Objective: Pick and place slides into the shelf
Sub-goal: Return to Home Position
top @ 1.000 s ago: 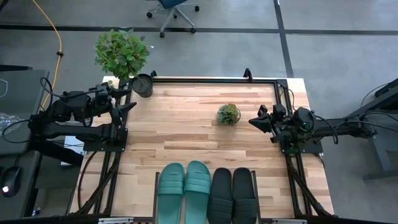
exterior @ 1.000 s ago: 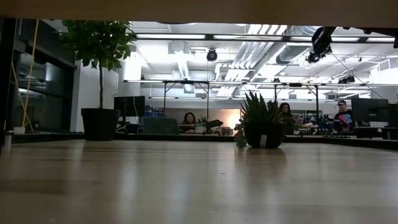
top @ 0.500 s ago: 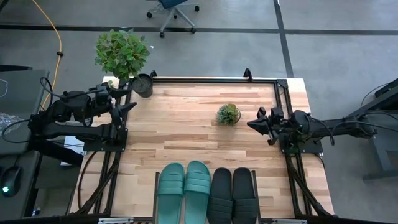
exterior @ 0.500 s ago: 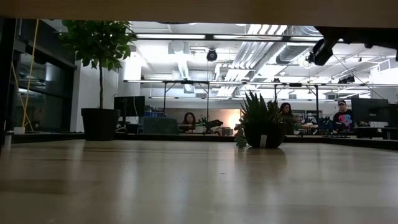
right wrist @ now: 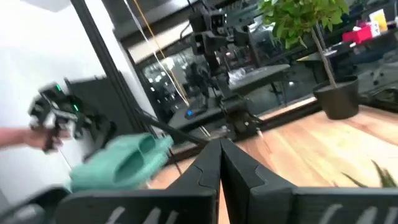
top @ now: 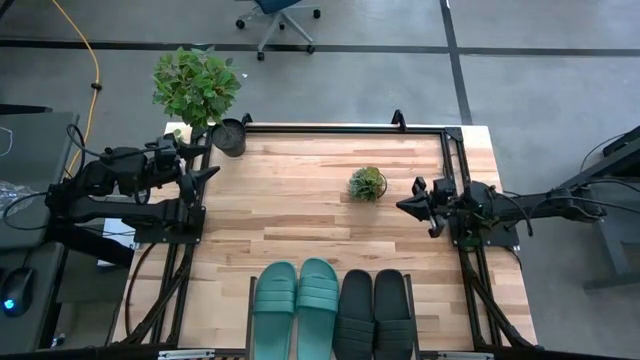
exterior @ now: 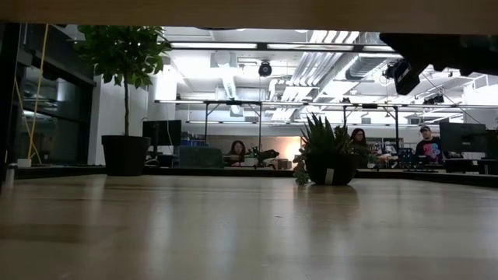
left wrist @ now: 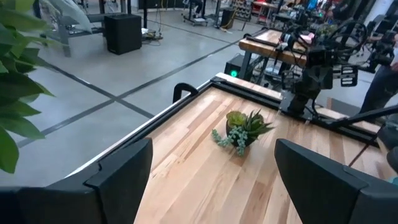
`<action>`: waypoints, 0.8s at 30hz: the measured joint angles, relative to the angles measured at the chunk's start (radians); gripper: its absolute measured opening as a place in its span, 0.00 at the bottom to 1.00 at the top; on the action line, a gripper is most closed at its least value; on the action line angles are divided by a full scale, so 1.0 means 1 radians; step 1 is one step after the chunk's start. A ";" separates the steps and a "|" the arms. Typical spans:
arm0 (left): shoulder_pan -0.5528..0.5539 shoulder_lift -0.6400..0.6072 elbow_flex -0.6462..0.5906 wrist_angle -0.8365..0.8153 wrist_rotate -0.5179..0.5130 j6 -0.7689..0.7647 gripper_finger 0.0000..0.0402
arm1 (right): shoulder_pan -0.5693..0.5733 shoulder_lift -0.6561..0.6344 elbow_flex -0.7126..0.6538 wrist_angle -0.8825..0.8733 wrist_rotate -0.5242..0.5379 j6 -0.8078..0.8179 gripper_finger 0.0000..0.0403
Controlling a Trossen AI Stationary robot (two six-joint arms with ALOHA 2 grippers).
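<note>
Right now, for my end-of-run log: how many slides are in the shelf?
4, abreast in the shelf: two teal slides on the left, two black slides on the right. None look hidden.

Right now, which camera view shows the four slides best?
The high view: it looks straight down on both teal slides and both black slides, lying side by side. The right wrist view catches both teal slides and a blurred black one. In the low and left wrist views I can make out no slide.

The shelf (top: pixel 249 315) holds four slides (top: pixel 317 300); the table (top: pixel 300 210), a small plant (top: pixel 367 184).
</note>
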 joint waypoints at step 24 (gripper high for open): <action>0.000 0.000 0.000 -0.041 0.014 0.000 0.81 | -0.001 -0.001 -0.001 -0.486 0.019 -0.156 0.00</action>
